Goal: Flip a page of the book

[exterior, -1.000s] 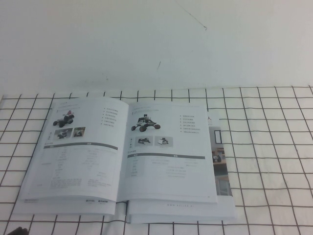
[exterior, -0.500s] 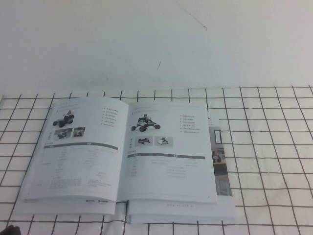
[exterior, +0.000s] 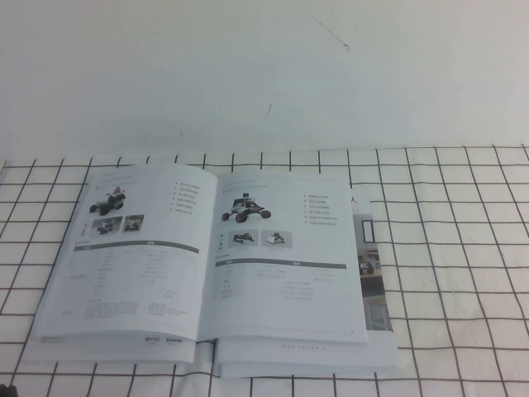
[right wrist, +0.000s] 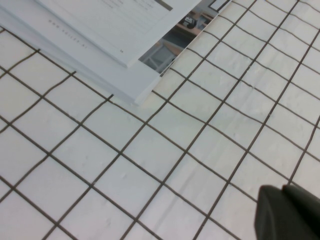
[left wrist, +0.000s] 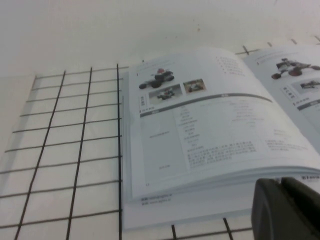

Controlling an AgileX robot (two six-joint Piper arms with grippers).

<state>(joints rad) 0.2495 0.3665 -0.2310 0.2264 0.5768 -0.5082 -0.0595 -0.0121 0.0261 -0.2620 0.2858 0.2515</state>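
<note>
The book (exterior: pixel 207 265) lies open and flat on the grid cloth. Its left-hand page (exterior: pixel 132 273) shows a low black wheeled vehicle, two small photos, a grey bar and a table; the same page (left wrist: pixel 210 125) fills the left wrist view. My left gripper (left wrist: pixel 282 182) hovers shut and empty just off the book's near left edge, and only a dark sliver of it (exterior: pixel 7 389) shows in the high view's bottom-left corner. My right gripper (right wrist: pixel 285 189) is shut and empty over bare cloth, off the book's near right corner (right wrist: pixel 140 92), and is out of the high view.
A white cloth (exterior: pixel 463 273) with black grid lines covers the near half of the table. Beyond it is a plain white surface (exterior: pixel 264 74). Colour-printed pages (exterior: pixel 376 281) stick out from under the book's right side.
The dark tip of my left gripper at the high view's bottom-left corner has slid left almost out of view. The book and its pages have not moved.
</note>
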